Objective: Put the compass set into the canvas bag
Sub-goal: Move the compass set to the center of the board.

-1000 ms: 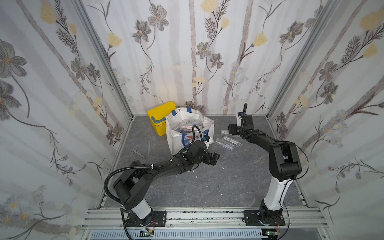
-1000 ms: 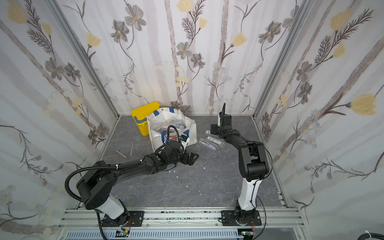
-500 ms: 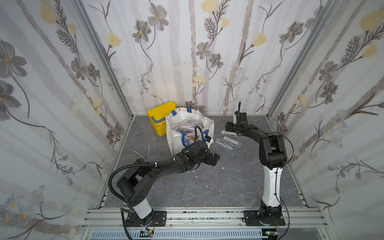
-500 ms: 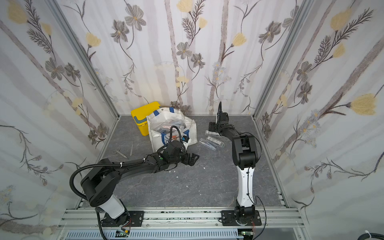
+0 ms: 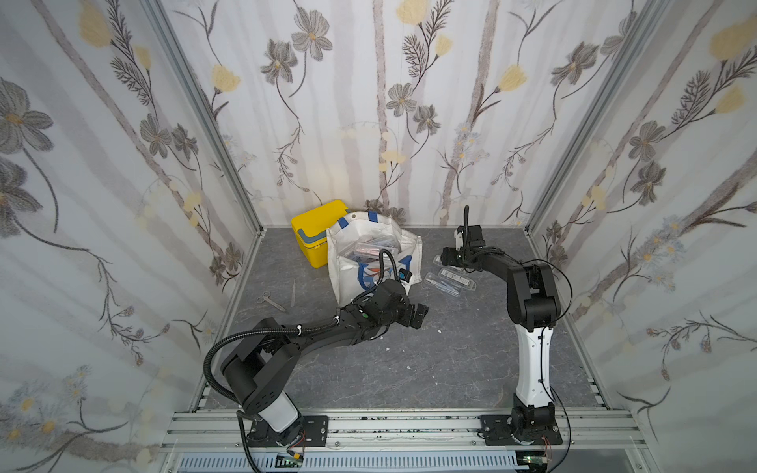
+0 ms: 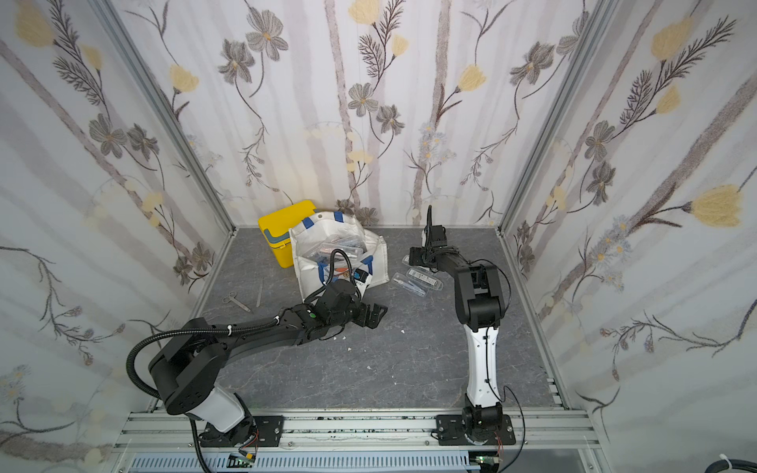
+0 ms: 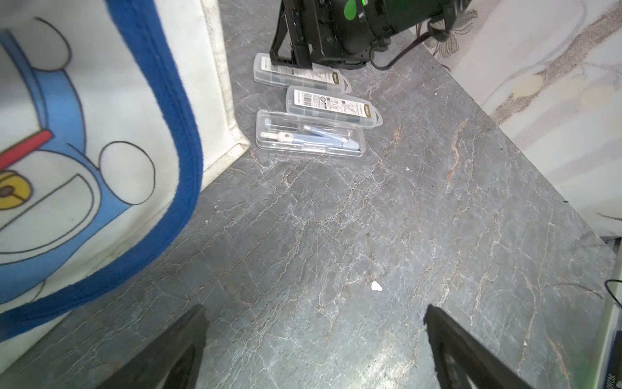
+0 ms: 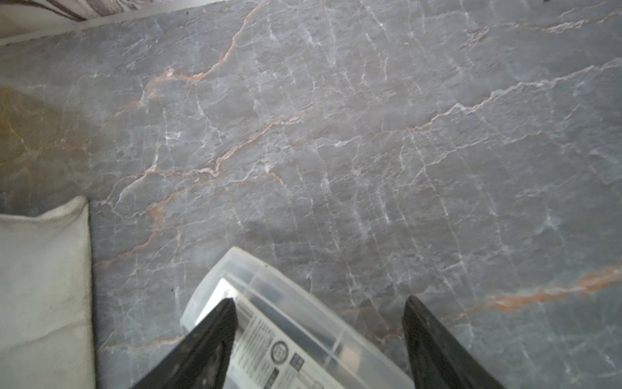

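The compass set (image 8: 296,310) is a flat case of clear plastic with a printed label on its lid. It lies on the grey desk (image 5: 430,368), near the side of the canvas bag (image 5: 342,278) but not touching it. It is the end one of three such cases in a row. The middle case (image 7: 333,106) lies just beside it, and the third case (image 7: 309,133), where a blue compass shows through the lid, lies beyond that.

I judge the case to be light and stiff. The smooth plastic is probably slippery, and the lid may spring open under a hard squeeze. The best hold seems to be across the narrow width, on the two long edges and close to the middle, so that it does not tip. The case is very low, so the fingers must go down almost to the desk.

The right pincer (image 8: 319,299) stands over one end of this case, with its jaws apart and gripping nothing. In the right wrist view one finger covers the labelled lid and the other is over bare desk beside the case. The case runs at a slant to the fingers and is not centred between them.

The left pincer (image 7: 314,308) is wide open and empty. It is low over the desk in front of the bag's cat-face pocket, well apart from the cases.
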`<state>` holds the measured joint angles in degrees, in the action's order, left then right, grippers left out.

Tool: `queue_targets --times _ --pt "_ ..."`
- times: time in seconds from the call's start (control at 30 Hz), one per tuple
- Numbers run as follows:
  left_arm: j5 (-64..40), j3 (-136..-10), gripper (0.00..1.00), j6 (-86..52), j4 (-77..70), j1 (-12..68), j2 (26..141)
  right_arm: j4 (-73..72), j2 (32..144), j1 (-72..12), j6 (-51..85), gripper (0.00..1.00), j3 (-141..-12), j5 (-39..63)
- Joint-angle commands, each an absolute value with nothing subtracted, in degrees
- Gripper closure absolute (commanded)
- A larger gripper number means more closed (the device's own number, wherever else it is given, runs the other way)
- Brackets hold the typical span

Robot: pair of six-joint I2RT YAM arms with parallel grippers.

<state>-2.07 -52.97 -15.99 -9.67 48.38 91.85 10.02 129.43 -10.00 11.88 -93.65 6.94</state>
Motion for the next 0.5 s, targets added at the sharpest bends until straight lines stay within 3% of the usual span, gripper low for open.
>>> queue_targets --times 0.0,0.47 --pt "0.2 -52.2 0.00 -14.7 -11.0 48.3 90.6 15.5 127.7 -11.0 9.9 0.24 -90.6 6.5" --pt "1.5 -49.9 0.00 -14.2 -12.6 48.2 88.7 10.4 114.5 -17.1 12.0 0.24 -69.1 5.1"
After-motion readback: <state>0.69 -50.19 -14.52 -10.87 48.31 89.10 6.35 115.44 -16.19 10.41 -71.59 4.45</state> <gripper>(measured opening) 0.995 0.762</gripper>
